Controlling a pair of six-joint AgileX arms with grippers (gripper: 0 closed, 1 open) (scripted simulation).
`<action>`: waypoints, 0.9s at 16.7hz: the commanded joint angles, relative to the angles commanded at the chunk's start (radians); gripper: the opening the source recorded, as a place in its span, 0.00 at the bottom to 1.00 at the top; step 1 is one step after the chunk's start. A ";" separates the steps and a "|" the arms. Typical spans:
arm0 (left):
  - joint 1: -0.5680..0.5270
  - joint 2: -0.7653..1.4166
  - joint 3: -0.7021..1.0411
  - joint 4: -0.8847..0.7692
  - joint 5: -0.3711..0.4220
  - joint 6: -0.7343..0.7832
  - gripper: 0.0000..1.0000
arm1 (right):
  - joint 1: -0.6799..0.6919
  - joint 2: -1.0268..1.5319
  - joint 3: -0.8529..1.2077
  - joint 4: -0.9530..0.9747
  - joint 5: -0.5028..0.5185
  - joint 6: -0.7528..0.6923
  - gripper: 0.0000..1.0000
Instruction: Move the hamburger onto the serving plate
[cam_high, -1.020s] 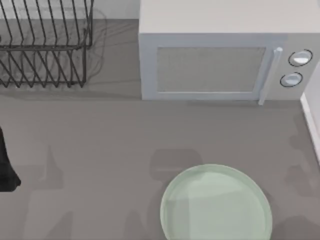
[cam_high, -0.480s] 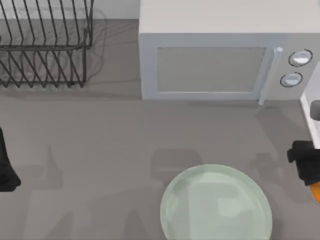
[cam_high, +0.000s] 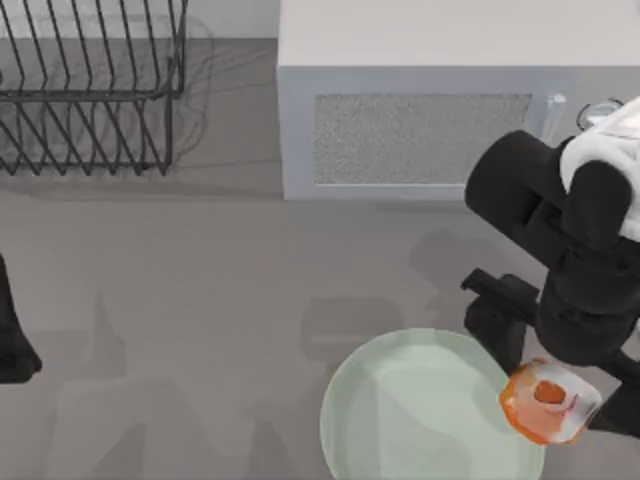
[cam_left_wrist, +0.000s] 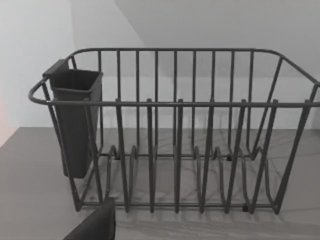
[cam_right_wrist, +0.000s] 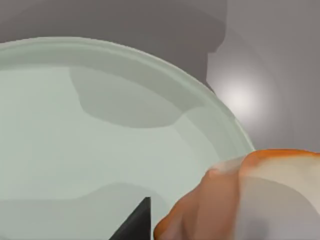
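The hamburger (cam_high: 548, 400) is seen in the top view carried at the tip of the right arm, over the right-hand rim of the serving plate (cam_high: 400, 420), roughly half of it above the rim and half beyond it towards the worktop's right side. In the right wrist view the hamburger (cam_right_wrist: 250, 200) sits close to the camera with the plate rim (cam_right_wrist: 200, 95) curving just beyond it and the pale basin spreading away. The right gripper (cam_high: 548, 385) is judged to be pinching the hamburger, since the item hangs off the worktop under the wrist; the jaws themselves are hidden by the arm and the food, so the exact grip cannot be read. No long axis is evident on the lumpy, roundish item. The relation that matters: the plate centre lies to the left of the carried item and slightly towards the near edge, so the remaining travel is judged to be a short leftward shift before lowering. Release here would risk a landing on the rim. The left arm (cam_high: 12, 340) is parked at the left edge, its wrist camera facing the dish rack (cam_left_wrist: 175, 150); its jaw state cannot be told.
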 joint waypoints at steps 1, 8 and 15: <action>0.000 0.000 0.000 0.000 0.000 0.000 1.00 | 0.032 0.022 0.013 0.000 -0.001 0.135 0.00; 0.000 0.000 0.000 0.000 0.000 0.000 1.00 | 0.167 0.116 0.097 0.038 0.005 0.821 0.00; 0.000 0.000 0.000 0.000 0.000 0.000 1.00 | 0.191 0.132 0.134 0.070 0.018 1.028 0.00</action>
